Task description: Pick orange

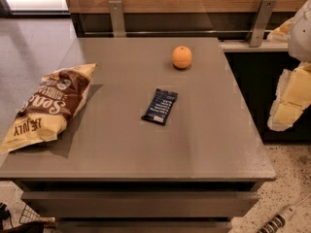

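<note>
Small round matte orange (182, 57) sits near the far edge of the flat grey table (121, 144). Dark blue snack bar (160, 106) lies mid-table, crinkly brown-and-yellow chip bag (46, 106) on the left. White-and-yellow gripper (290, 101) hangs off the right side, well apart from the orange. It's released, not clenched.

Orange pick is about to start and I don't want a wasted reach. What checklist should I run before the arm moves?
1. Orange in plain view, nothing covering it: ok.
2. Orange apart from the snack bar and the chip bag: ok.
3. Orange resting on the table, towards its far side, inside the edge: ok.
4. Gripper at the right edge of the view, beyond the table's side, away from the orange: ok.
5. Table surface between gripper and orange free of objects: ok.
6. Gripper ready to grasp: ok.
</note>
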Robot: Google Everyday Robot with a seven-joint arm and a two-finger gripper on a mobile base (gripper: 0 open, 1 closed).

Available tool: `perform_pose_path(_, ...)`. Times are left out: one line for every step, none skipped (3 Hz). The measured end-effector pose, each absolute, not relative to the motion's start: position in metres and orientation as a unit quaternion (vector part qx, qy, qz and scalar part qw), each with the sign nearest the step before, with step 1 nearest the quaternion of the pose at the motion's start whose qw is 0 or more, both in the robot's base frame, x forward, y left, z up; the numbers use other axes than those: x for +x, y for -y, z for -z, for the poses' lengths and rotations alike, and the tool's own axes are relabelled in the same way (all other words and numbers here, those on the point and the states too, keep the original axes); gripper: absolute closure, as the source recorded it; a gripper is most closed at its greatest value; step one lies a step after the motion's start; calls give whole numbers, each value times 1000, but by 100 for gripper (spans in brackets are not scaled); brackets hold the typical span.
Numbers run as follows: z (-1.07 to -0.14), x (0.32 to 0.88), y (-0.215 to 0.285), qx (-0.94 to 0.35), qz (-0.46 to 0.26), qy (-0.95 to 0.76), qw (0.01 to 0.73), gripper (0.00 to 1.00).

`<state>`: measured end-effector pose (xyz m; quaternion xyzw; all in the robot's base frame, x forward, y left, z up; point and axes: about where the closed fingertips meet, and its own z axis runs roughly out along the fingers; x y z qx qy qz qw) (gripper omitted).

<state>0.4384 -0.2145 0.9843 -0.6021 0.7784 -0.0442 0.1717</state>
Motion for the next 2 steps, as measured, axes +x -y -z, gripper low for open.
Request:
perform_pose_path(-985,442,216,-600,44,-779,177,0)
perform_pose_path(-987,450,221,-596,44,-779,190,0)
